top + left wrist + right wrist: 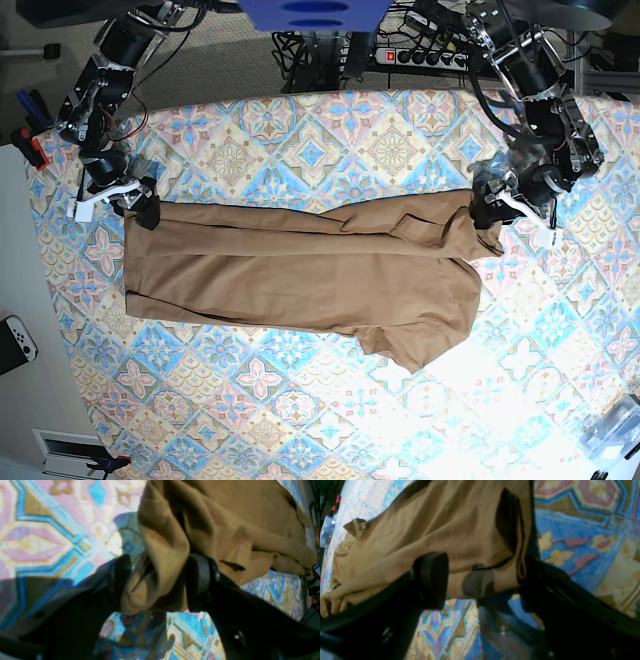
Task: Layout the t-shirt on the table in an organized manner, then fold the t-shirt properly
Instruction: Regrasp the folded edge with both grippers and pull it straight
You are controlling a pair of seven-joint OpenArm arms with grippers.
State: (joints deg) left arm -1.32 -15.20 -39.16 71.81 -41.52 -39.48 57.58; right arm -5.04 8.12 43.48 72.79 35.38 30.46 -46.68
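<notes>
Across the counter [300,420] I see the t-shirt [300,275] stretched lengthwise between my two arms, lying mostly flat on the patterned cloth with long creases along its upper edge and one sleeve spread toward the near side. My left hand [160,582] is half open around a bunched fold of the tan cloth, which fills the gap between its black fingers [200,575] and is raised off the counter there. My right hand [482,580] sits at the opposite end of the shirt with its jaws spread wide: one pad [432,577] lies over the cloth, and the shirt's hemmed corner hangs against the other finger without being pinched.
</notes>
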